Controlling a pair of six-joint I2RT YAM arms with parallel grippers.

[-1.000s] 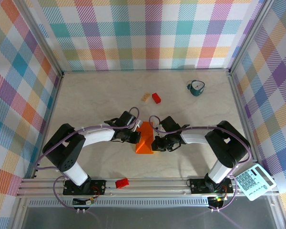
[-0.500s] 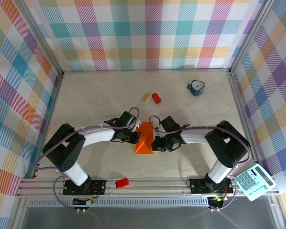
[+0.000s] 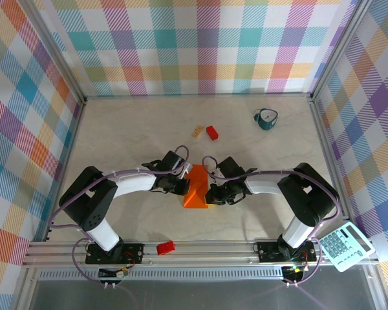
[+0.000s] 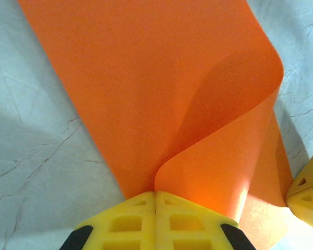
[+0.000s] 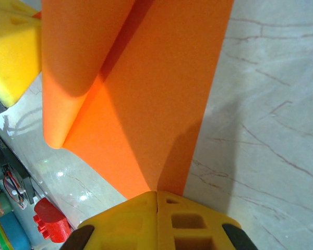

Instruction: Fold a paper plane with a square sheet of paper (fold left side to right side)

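The square sheet of paper (image 3: 196, 187), bright orange, lies in the middle of the table between my two grippers, partly folded into a narrow shape. In the left wrist view the paper (image 4: 146, 78) curls up from the table into a loose flap. My left gripper (image 4: 155, 195) is shut on its near edge, yellow fingers pressed together. From above, this left gripper (image 3: 183, 185) is at the sheet's left side. My right gripper (image 3: 210, 194) is at the sheet's right side. The right wrist view shows that gripper (image 5: 156, 194) shut on the paper (image 5: 146, 94), where a raised crease meets the jaws.
A small red block (image 3: 212, 132) and a tan block (image 3: 198, 132) lie behind the paper. A teal cup (image 3: 267, 119) stands at the back right. Another red block (image 3: 165, 247) rests on the front rail, and a calculator (image 3: 344, 245) lies at the front right.
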